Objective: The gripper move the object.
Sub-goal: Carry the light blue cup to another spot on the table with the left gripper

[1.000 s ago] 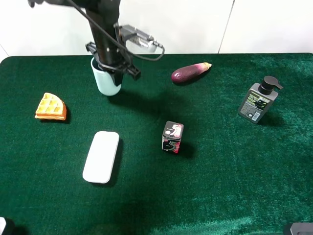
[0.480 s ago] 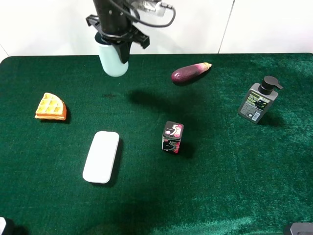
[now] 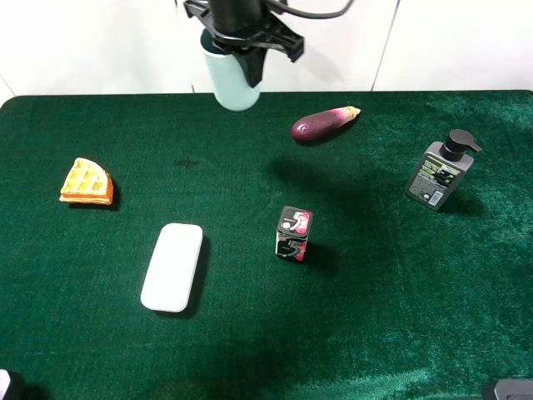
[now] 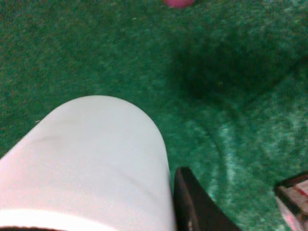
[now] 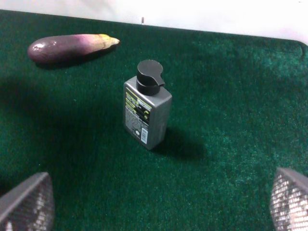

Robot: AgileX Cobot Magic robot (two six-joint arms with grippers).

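i am seeing the eggplant lying nearest to the lifted cup. wide green cloth is lying bare between the waffle, white case, black box and pump bottle, all well apart.

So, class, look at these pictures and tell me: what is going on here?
The left gripper is shut on the pale blue-green cup and holds it upright in the air over the far side of the green table. The cup's shadow falls on the cloth near the eggplant. The right gripper is open, holds nothing and faces the pump bottle. The waffle, the white case and the small black box sit on the cloth, apart from both grippers.
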